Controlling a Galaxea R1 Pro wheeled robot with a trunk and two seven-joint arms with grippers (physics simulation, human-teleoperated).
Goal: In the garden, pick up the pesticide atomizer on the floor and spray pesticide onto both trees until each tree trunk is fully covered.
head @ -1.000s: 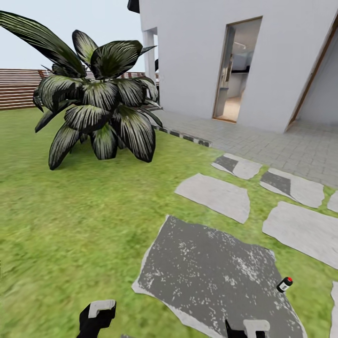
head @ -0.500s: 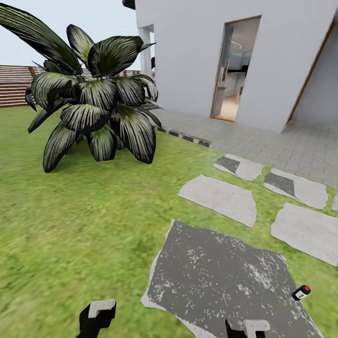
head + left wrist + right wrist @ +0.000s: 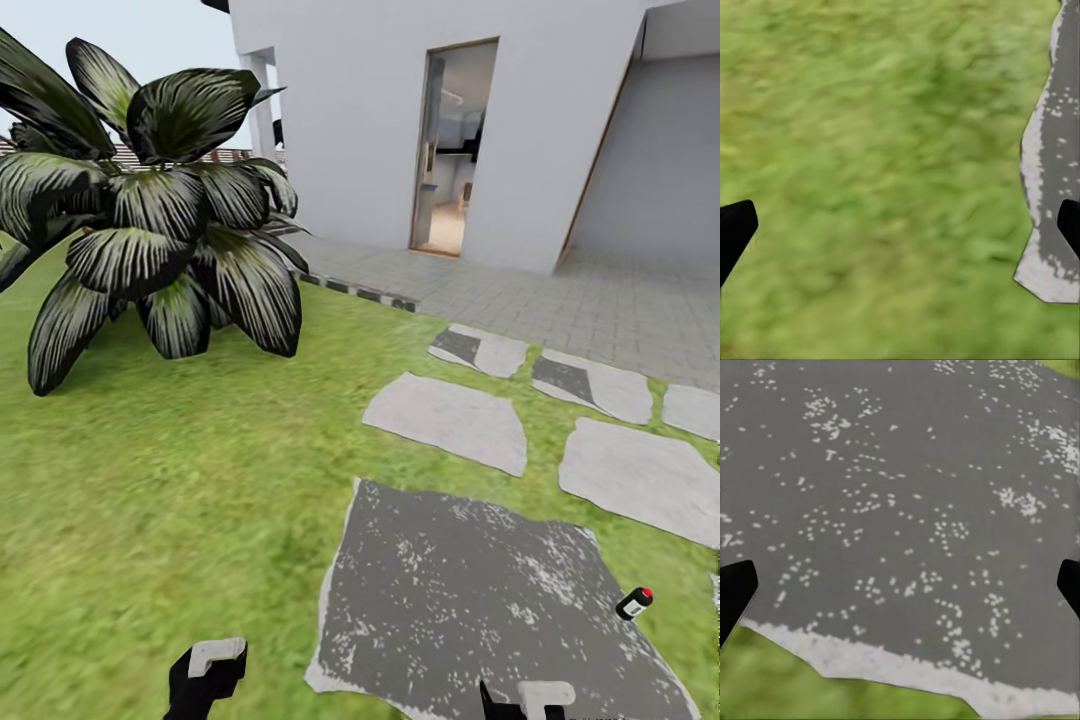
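On the grass (image 3: 180, 520) at the far right of the head view, just off the right edge of the large dark stepping stone (image 3: 480, 600), lies the pesticide atomizer (image 3: 633, 603): a small black cylinder with a white band and a red tip, tilted on its side with the red end pointing up and to the right. It rests on the narrow green strip between that dark stone and the pale stone (image 3: 640, 478) beyond it.

The right hand (image 3: 528, 700) shows at the lower edge of the head view, over the near part of the dark stone; the atomizer lies ahead of it and to its right, apart from it, with nothing touching. In the right wrist view the two black fingertips (image 3: 735, 594) stand at opposite sides with speckled grey stone (image 3: 900, 510) between them, so the hand is spread wide and holds nothing.

The left hand (image 3: 207, 672) hangs over grass, well apart from the atomizer, across the dark stone from it. Its fingertips (image 3: 733, 234) are likewise spread wide, with lawn (image 3: 870, 180) and the stone's pale edge (image 3: 1050, 180) below.

Further out: pale stepping stones (image 3: 448, 418), a broad-leaved dark plant (image 3: 150, 230) at left, grey paving (image 3: 600, 310), and a white house (image 3: 400, 100) with an open doorway (image 3: 450, 150).
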